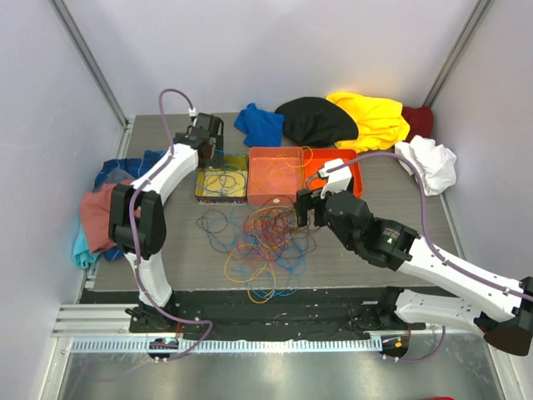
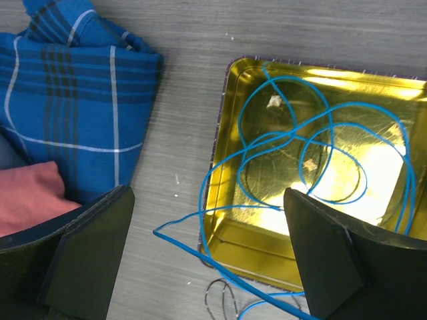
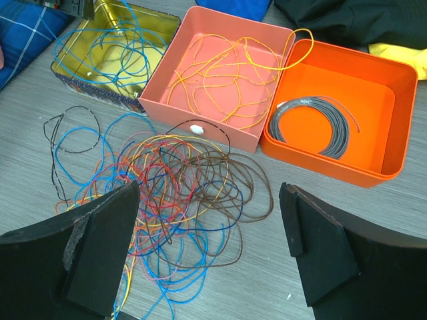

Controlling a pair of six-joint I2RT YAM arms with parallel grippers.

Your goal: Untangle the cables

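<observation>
The cables (image 1: 258, 242) lie in a loose tangle of red, orange, blue, brown and dark loops on the grey table, in front of three boxes. In the right wrist view the tangle (image 3: 180, 193) spreads below and left of my right gripper (image 3: 208, 190), which hovers open and holds nothing. My right gripper (image 1: 305, 208) stands at the tangle's right edge. My left gripper (image 1: 208, 143) is open over the back of the gold tin (image 1: 201, 193). In its wrist view the left gripper (image 2: 207, 200) holds nothing, and a blue cable (image 2: 229, 276) trails from the tin (image 2: 267, 233) onto the table.
A pink box (image 3: 220, 130) holds orange and yellow cables. Beside it an orange box (image 3: 393, 87) holds a grey coiled ring (image 3: 313, 123). A blue plaid cloth (image 2: 73, 100) and a pink cloth (image 1: 96, 217) lie left. Blue, black, yellow and white clothes (image 1: 316, 121) lie along the back.
</observation>
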